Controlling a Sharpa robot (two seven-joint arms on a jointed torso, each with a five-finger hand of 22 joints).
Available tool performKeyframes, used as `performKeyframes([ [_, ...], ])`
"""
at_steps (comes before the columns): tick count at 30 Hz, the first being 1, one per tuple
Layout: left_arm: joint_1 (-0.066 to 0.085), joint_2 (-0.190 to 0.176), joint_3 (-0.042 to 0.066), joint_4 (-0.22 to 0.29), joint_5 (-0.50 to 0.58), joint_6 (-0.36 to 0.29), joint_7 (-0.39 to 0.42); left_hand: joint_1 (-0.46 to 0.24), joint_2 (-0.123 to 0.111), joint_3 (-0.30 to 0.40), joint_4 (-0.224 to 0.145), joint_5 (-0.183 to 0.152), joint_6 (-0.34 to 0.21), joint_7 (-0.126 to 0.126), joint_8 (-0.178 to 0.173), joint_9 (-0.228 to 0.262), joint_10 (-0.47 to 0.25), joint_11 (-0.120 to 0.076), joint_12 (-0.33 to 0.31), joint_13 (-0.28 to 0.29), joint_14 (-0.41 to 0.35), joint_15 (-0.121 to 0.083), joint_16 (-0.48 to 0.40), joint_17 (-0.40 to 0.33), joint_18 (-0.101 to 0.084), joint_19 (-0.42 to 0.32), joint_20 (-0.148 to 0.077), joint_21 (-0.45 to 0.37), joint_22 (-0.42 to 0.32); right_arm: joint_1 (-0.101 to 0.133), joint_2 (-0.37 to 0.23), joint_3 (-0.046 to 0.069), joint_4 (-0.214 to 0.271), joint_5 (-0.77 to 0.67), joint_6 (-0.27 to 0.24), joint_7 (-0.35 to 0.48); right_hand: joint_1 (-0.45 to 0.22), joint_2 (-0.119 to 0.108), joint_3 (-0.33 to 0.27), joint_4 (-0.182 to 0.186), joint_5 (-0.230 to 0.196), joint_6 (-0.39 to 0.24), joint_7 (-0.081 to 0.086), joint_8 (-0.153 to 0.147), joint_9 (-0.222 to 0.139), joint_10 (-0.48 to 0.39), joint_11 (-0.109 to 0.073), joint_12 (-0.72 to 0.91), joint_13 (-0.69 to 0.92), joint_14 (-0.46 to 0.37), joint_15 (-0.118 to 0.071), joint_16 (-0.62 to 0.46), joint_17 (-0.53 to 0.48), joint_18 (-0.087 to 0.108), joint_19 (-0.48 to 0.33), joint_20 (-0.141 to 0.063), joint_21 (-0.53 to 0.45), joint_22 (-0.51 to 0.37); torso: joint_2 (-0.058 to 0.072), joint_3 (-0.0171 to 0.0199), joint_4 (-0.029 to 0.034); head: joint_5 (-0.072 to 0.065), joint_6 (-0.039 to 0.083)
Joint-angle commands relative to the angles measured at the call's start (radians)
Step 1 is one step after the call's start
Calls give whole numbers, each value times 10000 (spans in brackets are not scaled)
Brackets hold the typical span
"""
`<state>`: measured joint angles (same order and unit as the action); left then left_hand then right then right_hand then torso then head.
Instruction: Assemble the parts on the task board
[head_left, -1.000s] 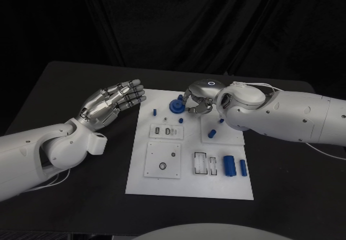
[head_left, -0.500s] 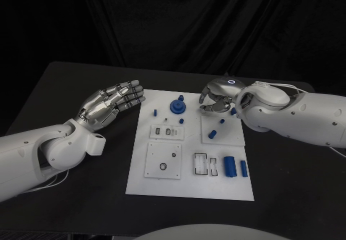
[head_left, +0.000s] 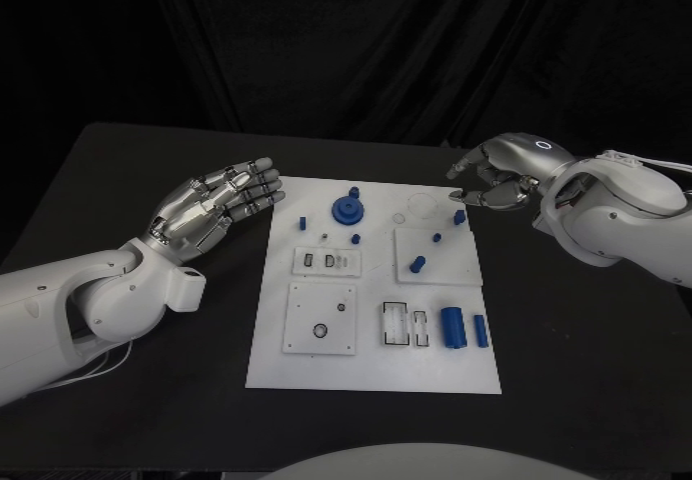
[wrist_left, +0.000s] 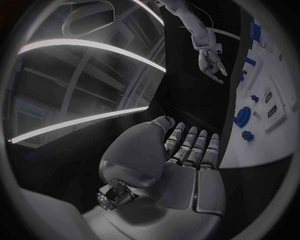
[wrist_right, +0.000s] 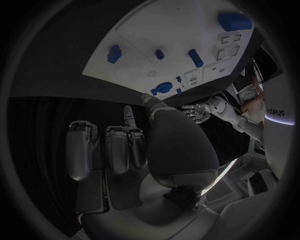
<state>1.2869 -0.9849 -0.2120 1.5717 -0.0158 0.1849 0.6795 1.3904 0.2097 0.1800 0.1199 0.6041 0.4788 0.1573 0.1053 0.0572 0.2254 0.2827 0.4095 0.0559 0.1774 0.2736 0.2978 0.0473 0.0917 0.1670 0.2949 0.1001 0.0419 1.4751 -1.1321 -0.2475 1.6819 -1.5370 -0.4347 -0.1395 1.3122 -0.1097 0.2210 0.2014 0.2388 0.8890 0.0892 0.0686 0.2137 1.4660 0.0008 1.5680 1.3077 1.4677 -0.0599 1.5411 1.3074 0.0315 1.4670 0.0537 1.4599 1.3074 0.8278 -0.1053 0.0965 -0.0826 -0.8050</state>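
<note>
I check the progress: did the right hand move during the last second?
Yes. The right hand went from above the task board, near the blue round part, outward past the board's far right corner.

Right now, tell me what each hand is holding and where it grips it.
The left hand holds nothing, fingers extended beside the board. The right hand has its fingers curled; it holds nothing.

Right hand (head_left: 490, 185) pulls back from the far middle of the task board (head_left: 378, 300), now at its far right corner, mostly over the black table (head_left: 577, 340). Fingers curl in; they hold nothing. Blue gear-shaped part (head_left: 348, 210), earlier crowded by that hand, now stands uncovered.
</note>
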Motion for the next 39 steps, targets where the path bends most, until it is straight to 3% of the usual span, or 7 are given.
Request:
performKeyframes([
  [1,-15,15,7,25,10,96,891,-77,3,59,25,26,55,146,44,16,14,45,50,9,-2,34,48,11,-86,24,-19,50,-12,-189,-298,-16,128,55,-539,-186,46,-95,-13,57,-89,-65,-14,-48,-42,1048,-74,28,2631,912,-89,-56,2133,34,339,-94,20,1873,-2,-6,17,-75,32],
  [10,-15,13,7,6,10,105,890,-77,3,59,25,26,55,146,44,16,14,45,50,9,-2,34,48,11,-86,24,-19,50,-12,-597,-597,-26,-58,57,-670,-110,196,-207,-170,176,-462,29,-19,-1,-135,1048,-89,28,2631,915,-110,-50,2142,25,361,-125,35,1897,8,11,41,-220,30],
  [17,-16,10,7,-2,10,136,877,-91,-7,99,25,30,51,146,45,16,19,44,54,9,3,35,61,12,-87,23,-19,51,-12,-821,-415,-27,-384,58,-684,1,294,-239,-244,258,-653,30,5,-4,-187,1048,-74,28,2631,903,-102,-87,2089,31,348,-124,6,1886,-18,23,-60,-134,-10],
  [21,-17,9,7,-6,10,154,878,-91,-7,99,25,30,51,146,45,16,19,44,54,9,3,35,61,12,-87,23,-19,51,-12,-941,-267,-28,-568,58,-795,92,429,-227,-273,305,-672,144,55,46,-206,1048,-36,28,2631,901,-77,-93,2083,26,355,-109,12,1898,-12,21,-43,-200,13],
  [24,-17,2,7,-5,10,162,881,-91,-7,99,25,30,51,146,45,16,19,44,54,9,3,35,61,12,-87,23,-19,51,-12,-994,-161,-27,-687,58,-850,138,490,-232,-284,314,-636,194,69,65,-210,1048,-26,28,2631,898,-67,-103,2069,14,379,-100,47,1925,-10,19,-22,-277,0],
  [35,-20,-33,7,16,10,175,878,-100,-7,128,26,33,46,148,43,15,19,43,58,9,5,38,67,13,-89,24,-19,52,-12,-1073,139,-27,-991,58,-722,57,612,-307,-347,325,-654,128,109,17,-254,1048,9,28,2631,895,-38,-116,2051,22,363,-78,15,1911,2,4,8,-288,-12],
  [39,-21,-56,7,24,10,172,876,-100,-7,128,26,33,46,148,43,15,19,43,58,9,5,38,67,13,-89,24,-19,52,-12,-1079,241,-26,-1084,58,-650,27,639,-325,-367,334,-682,97,114,2,-269,1048,15,28,2631,890,-32,-132,2029,28,352,-71,-6,1900,3,1,-16,-281,-13],
])
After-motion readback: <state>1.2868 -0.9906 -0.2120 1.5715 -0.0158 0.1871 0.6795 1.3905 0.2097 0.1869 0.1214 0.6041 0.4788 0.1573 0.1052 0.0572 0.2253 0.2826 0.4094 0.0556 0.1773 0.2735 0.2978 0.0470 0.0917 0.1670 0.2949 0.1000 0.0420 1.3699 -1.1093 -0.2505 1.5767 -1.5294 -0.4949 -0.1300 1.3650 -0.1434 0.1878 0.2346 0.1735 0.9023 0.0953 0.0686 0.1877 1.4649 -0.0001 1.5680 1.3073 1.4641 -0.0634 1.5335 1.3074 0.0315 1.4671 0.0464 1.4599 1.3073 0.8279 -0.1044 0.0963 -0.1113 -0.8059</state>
